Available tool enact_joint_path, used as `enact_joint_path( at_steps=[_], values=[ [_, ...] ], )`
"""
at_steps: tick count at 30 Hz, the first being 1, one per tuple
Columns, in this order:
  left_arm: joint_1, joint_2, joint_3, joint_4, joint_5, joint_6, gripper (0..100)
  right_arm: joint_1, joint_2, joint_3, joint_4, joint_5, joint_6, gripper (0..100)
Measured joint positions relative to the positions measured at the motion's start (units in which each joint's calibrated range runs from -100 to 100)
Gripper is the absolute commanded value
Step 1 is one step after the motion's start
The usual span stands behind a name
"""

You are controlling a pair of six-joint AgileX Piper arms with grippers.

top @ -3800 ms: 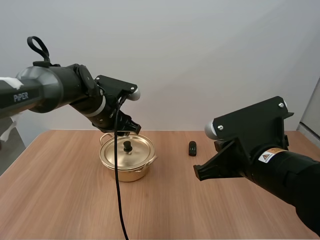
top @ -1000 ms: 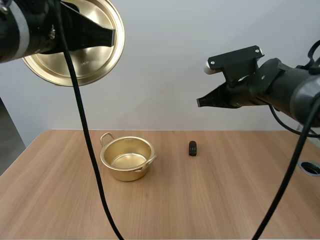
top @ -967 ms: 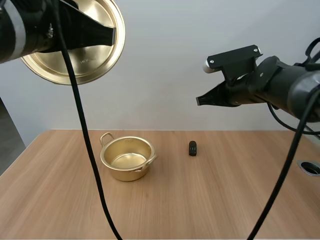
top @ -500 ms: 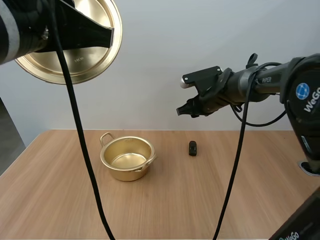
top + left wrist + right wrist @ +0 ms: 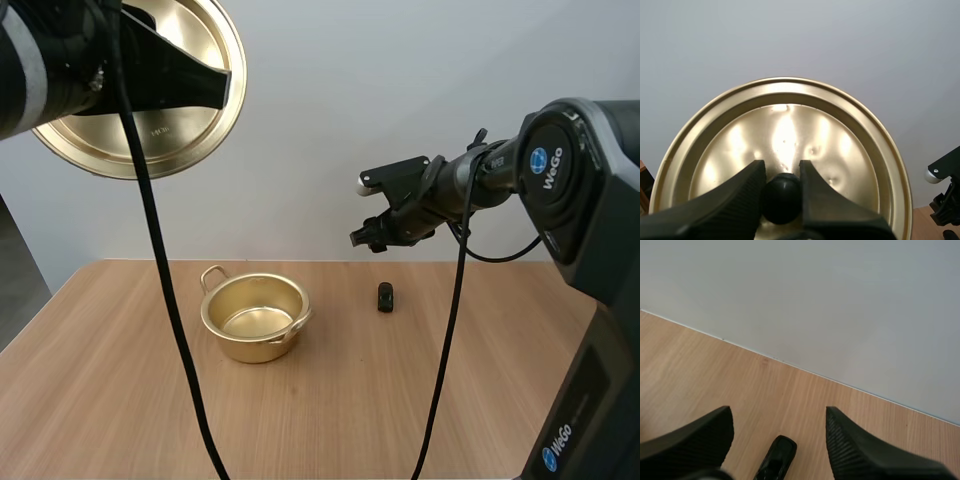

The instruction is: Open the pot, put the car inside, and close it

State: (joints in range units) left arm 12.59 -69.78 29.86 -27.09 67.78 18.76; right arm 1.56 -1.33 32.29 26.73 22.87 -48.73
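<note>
1. High view: the left arm is raised high over the left side of the table. It holds the golden lid up in the air, tilted almost upright, well above the pot.
2. The right arm reaches in from the right and stretches toward the far side. The right gripper hangs in the air above the car, slightly to its left and clear of it.
3. The pot stands open on the left half of the table with nothing inside, its bare golden floor showing. The small black car rests on the wood to the right of the pot, apart from it and toward the far edge.
4. Left wrist view: the left gripper is clamped on the lid's black knob, one ribbed finger on each side of it. The lid's round golden face spreads out behind the knob. The other arm's gripper shows small beyond the lid's right rim.
5. Right wrist view: the right gripper's fingers stand wide apart and hold nothing. The car lies on the table below the gap between them, untouched, near the table's far edge.
</note>
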Motion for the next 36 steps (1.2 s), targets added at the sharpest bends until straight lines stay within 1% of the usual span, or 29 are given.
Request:
enact_joint_path(
  at_steps=[6,11,21,22,25,36],
  values=[
    [0.00,0.0,0.0,0.0,0.4,0.0,0,0.0,3.2,0.0,0.0,-0.4,-0.9,89],
    [0.00,0.0,0.0,0.0,1.1,0.0,0,0.0,4.6,0.0,0.0,-0.2,-1.1,84],
    [0.00,0.0,0.0,0.0,1.3,0.0,0,0.0,8.8,-0.1,0.0,-2.8,-1.3,84],
    [0.00,0.0,0.0,0.0,1.3,0.0,0,0.0,9.3,-0.1,0.0,-2.8,-1.3,85],
    [0.74,0.0,0.0,-0.1,1.7,0.0,0,0.0,10.0,-0.1,0.1,-3.1,-1.3,90],
    [0.90,0.0,0.0,-0.5,3.2,-0.2,0,0.0,13.1,-0.1,0.8,-4.1,-1.3,91]
  ],
)
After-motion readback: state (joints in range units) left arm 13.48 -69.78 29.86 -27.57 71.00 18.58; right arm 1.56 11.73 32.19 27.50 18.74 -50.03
